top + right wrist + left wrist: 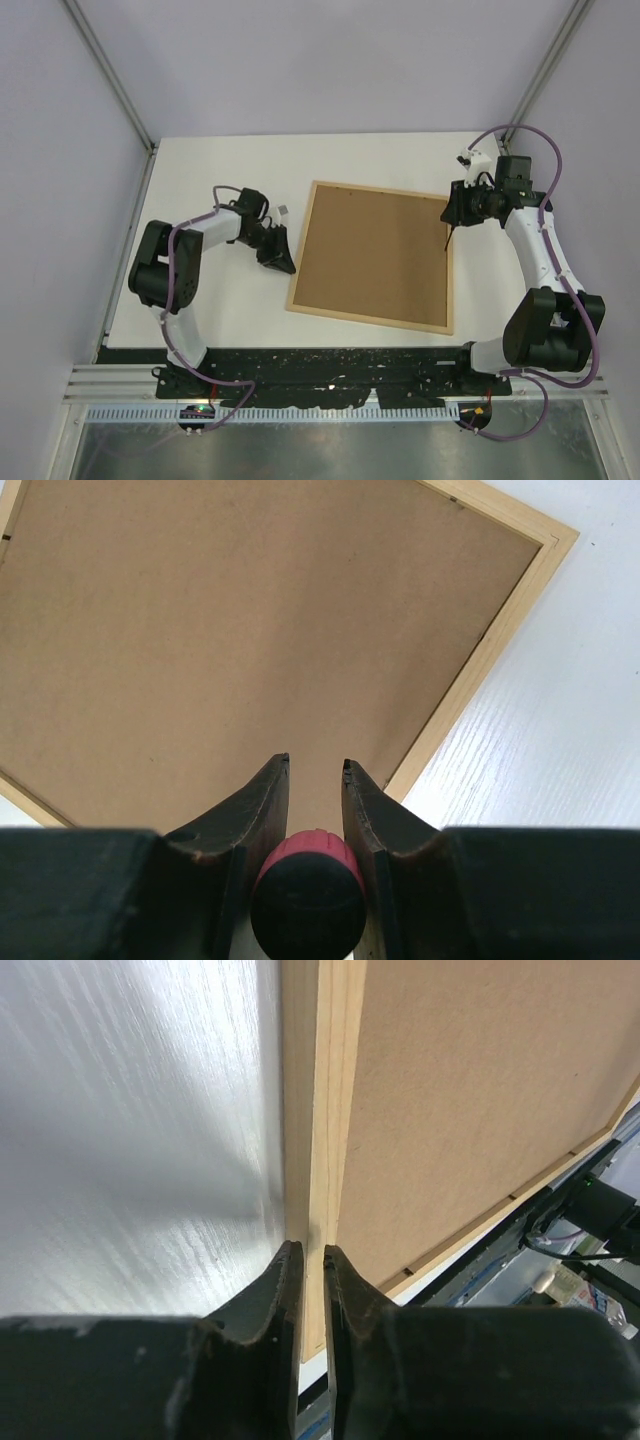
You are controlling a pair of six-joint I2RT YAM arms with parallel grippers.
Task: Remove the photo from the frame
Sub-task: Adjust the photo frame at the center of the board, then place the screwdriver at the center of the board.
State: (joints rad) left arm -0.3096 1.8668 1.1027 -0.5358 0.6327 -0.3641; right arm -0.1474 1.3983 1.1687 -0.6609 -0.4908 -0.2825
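Brown fibreboard faces up: the frame [372,255] lies back-up and slightly skewed in the middle of the white table [220,170]. The photo is out of sight, presumably face down under that board [200,630]. Our left end effector [312,1252] is at the frame's left side, jaws nearly together astride the pale wood rail [305,1110]; we cannot tell whether they actually pinch it. Our right end effector [315,765] is near the far right corner, clamped on the red handle of a screwdriver [305,885] whose shaft points down by the right rail. We judge the frame light and stiff, but its thin strips would slide easily on the smooth table, so the rail is the place to steady it. The board looks thin and rigid, probably held in by the small dark tabs [408,1271] along the inner edge, which would need bending back before it lifts. The photo will be thin paper that creases and smudges easily, so we would take it by its border or slide it out flat. Bare table lies to the left and beyond the frame. The near rail sits close to the front edge, so anything lifted out is better set down on the left.
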